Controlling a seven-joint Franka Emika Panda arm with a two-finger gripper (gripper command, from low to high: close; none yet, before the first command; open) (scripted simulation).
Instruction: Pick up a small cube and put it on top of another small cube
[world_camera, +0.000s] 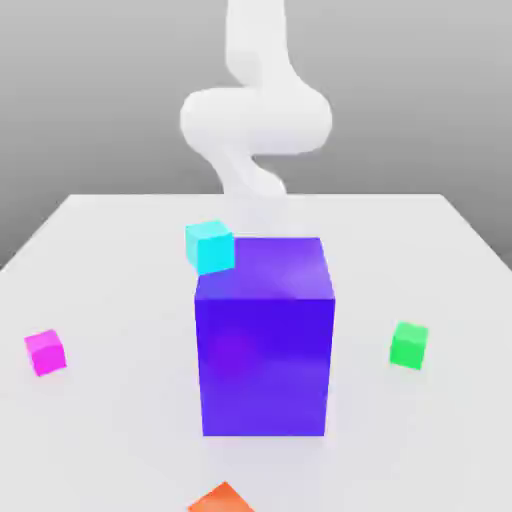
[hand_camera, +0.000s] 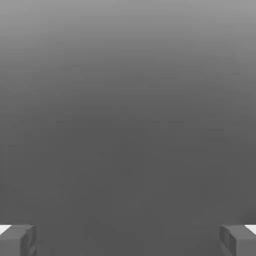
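Two small cubes concern us. Item one: the magenta cube (world_camera: 46, 352), on the table (world_camera: 120, 300) at the exterior view's left, well apart from the green cube (world_camera: 409, 344) at the right; the big blue-purple block (world_camera: 265, 335) stands between them. We judge the magenta cube light, rigid, flat-sided; take it across two opposite faces, squarely. Also listed: a cyan cube (world_camera: 210, 247) by the block's top corner, an orange cube (world_camera: 222, 499) near the front. Containers: none. The jaws stand released and wide in the hand view, grasping nothing.
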